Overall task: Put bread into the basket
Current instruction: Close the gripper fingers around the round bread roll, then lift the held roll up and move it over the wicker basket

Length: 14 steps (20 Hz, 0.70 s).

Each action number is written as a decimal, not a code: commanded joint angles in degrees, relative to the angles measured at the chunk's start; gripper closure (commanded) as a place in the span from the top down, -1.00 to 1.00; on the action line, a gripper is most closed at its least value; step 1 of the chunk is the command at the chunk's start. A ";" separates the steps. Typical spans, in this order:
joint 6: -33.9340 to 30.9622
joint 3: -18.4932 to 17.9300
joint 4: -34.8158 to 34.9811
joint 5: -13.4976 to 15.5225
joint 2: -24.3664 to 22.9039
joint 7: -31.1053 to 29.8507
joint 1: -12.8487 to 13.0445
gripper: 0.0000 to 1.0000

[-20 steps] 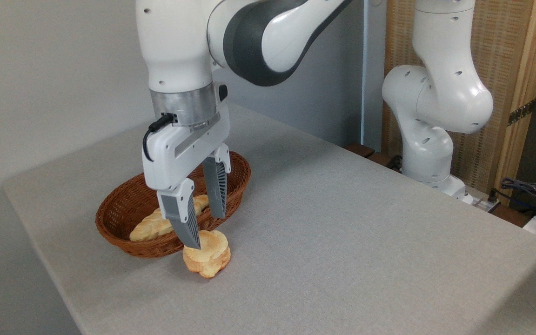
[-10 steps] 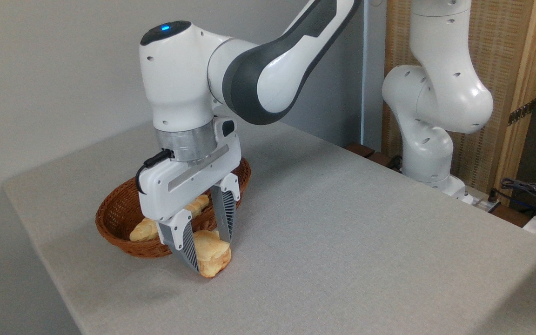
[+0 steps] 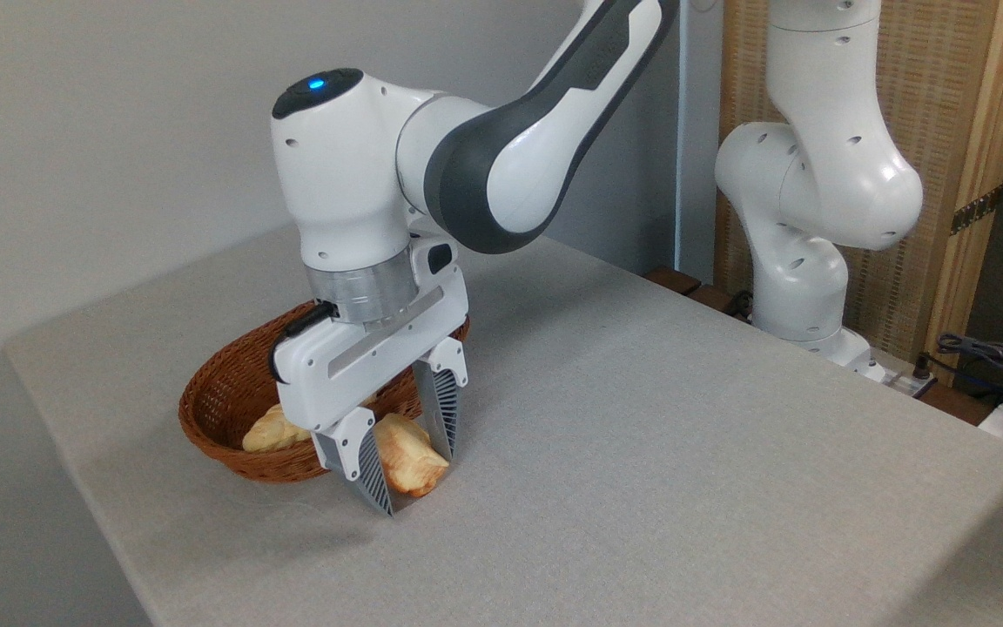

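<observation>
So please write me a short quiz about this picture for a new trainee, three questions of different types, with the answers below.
1. True or false: the bun already lies inside the basket.
2. Multiple choice: where are the gripper's two fingers? A) one on each side of the bun, B) both inside the basket, C) high above the table.
3. Fill the gap: the basket already holds a long pale ____.

Key
1. False: the bun is outside, at the basket's near rim.
2. A: the fingers reach down to the table, with the bun between them.
3. loaf
</observation>
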<state>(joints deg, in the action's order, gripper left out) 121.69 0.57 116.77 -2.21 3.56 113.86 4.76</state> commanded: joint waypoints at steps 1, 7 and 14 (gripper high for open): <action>0.39 0.39 1.18 -0.78 -0.48 0.84 -0.01 0.73; -2.95 0.31 0.92 0.10 -0.66 6.20 -0.10 -0.86; -3.13 0.13 0.83 0.10 -0.75 6.29 -0.10 -0.85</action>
<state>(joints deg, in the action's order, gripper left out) 119.53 0.98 117.45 -2.22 3.56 118.99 4.72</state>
